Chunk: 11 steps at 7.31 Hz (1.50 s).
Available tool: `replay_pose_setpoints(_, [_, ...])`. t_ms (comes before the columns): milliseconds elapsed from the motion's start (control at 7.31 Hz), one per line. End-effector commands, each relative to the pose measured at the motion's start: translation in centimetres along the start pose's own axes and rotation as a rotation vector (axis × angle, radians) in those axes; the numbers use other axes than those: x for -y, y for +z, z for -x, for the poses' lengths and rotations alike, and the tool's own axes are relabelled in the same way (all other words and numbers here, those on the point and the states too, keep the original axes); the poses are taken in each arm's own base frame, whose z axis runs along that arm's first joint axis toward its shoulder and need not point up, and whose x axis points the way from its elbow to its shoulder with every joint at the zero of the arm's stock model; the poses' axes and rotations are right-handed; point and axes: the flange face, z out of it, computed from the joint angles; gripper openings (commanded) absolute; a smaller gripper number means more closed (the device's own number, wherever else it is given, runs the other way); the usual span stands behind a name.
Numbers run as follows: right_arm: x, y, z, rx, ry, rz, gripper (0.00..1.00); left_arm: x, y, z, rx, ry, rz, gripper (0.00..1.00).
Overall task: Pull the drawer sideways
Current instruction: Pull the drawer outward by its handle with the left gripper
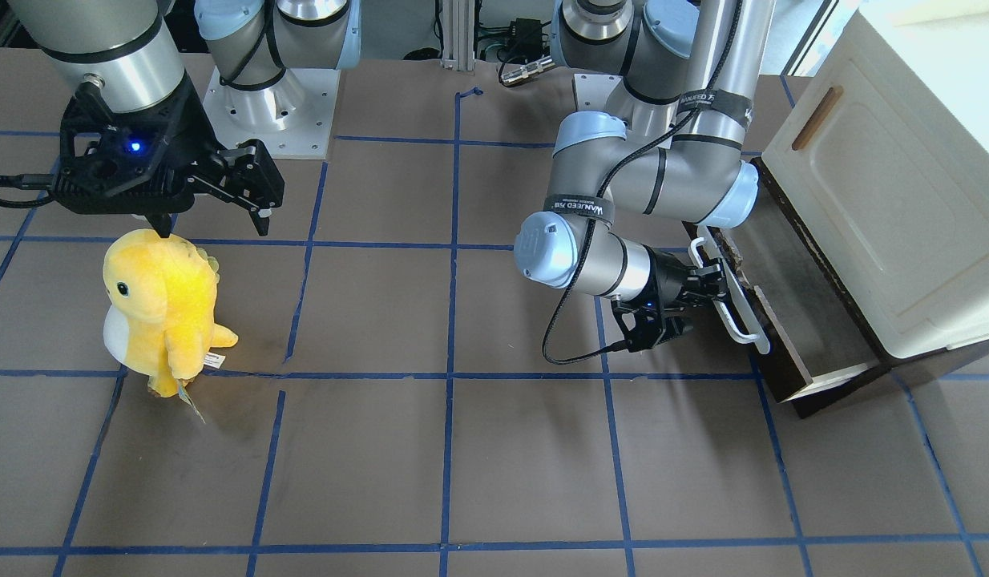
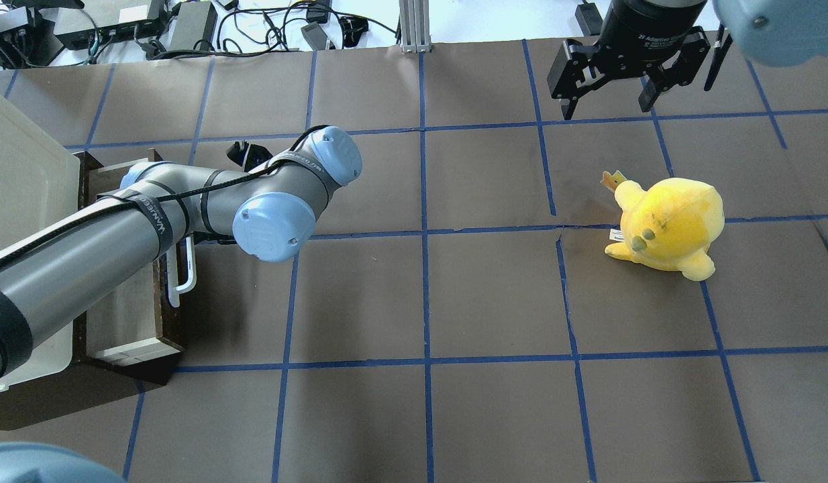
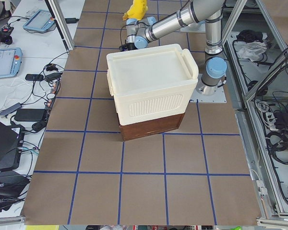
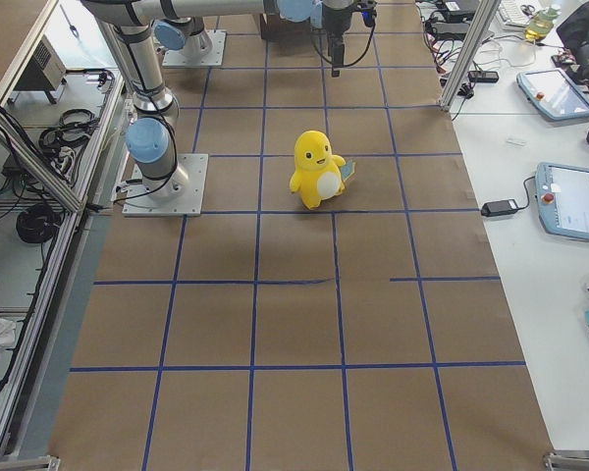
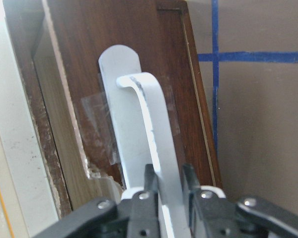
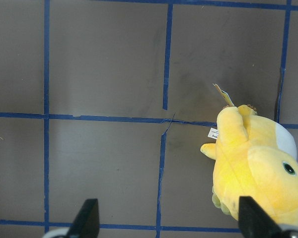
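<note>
The dark brown drawer stands partly pulled out from under the cream-white cabinet at the table's left end. Its pale inner sides and grey-brown floor show. My left gripper is shut on the drawer's long white bar handle. In the left wrist view both fingers clamp the handle in front of the brown drawer front. In the overhead view my left forearm hides that gripper, and part of the handle shows. My right gripper is open and empty, held above the table.
A yellow plush toy stands on the brown mat below and beside my right gripper; it also shows in the right wrist view. Blue tape lines grid the table. The arm bases sit at the robot's edge.
</note>
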Motion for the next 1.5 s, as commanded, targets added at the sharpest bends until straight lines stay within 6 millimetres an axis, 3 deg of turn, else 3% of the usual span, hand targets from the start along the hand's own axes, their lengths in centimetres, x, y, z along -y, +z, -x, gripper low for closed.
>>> replay_pose_setpoints(0, [0.0,0.0,0.0,0.0,0.0,0.0,1.0,-0.09,-0.42,-0.15,-0.001,0.003,-0.008,0.23])
replay_pose_setpoints(1231, [0.0,0.0,0.0,0.0,0.0,0.0,1.0,-0.28,-1.36,-0.78,0.0,0.01,-0.028,0.24])
replay_pose_setpoints(1368, [0.0,0.0,0.0,0.0,0.0,0.0,1.0,-0.24,-1.25,-0.82,0.0,0.011,-0.025,0.31])
